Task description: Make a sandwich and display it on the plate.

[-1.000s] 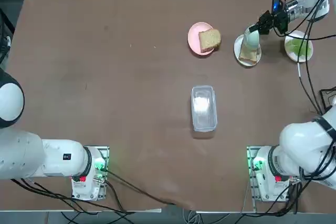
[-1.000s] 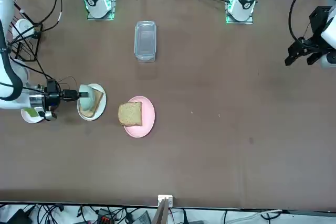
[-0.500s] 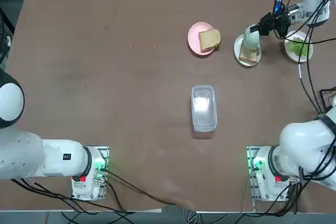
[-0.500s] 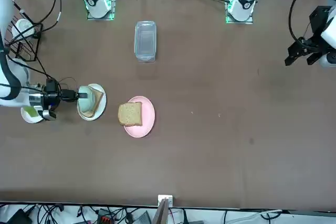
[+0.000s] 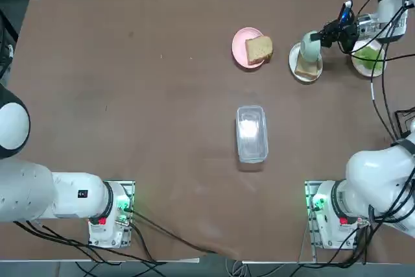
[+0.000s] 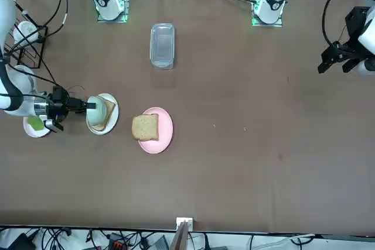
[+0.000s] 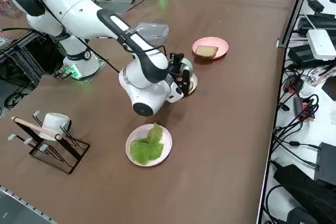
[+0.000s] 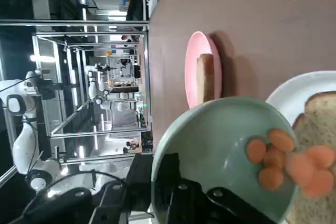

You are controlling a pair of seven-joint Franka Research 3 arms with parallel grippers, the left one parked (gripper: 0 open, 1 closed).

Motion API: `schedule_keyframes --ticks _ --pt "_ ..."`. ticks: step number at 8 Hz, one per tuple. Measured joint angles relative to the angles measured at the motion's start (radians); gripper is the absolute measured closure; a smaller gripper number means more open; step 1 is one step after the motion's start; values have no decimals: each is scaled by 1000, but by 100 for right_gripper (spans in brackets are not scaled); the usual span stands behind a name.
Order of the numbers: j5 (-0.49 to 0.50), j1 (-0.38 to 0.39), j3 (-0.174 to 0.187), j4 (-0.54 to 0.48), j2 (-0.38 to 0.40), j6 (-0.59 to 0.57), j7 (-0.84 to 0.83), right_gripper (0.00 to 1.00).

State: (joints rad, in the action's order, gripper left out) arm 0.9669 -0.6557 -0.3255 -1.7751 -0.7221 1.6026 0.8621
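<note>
My right gripper (image 5: 322,36) is shut on the rim of a pale-green bowl (image 5: 310,46), which it holds tipped on its side over a small white plate (image 5: 296,56). One tan bread slice (image 5: 306,68) lies on that plate. In the wrist view, several round orange slices (image 8: 283,158) sit at the bowl's (image 8: 226,145) lip and on the bread (image 8: 320,124). A second bread slice (image 5: 259,48) lies on a pink plate (image 5: 240,47). Green lettuce (image 7: 147,148) lies on another white plate (image 5: 368,58). No stacked sandwich is in view.
A clear lidded plastic container (image 5: 251,133) stands mid-table. A wire rack with a white mug (image 7: 50,127) sits near the table's right edge, beyond the lettuce plate (image 7: 164,137). Cables trail from my right arm over that side.
My right wrist has barely moved, with only a small turn. The bowl stays over the white plate with the bread, still gripped.
</note>
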Motion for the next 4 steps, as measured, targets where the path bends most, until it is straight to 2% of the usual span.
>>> schedule_keyframes --ticks 4 --pt "16 -18 0 -1 -1 -37 13 95"
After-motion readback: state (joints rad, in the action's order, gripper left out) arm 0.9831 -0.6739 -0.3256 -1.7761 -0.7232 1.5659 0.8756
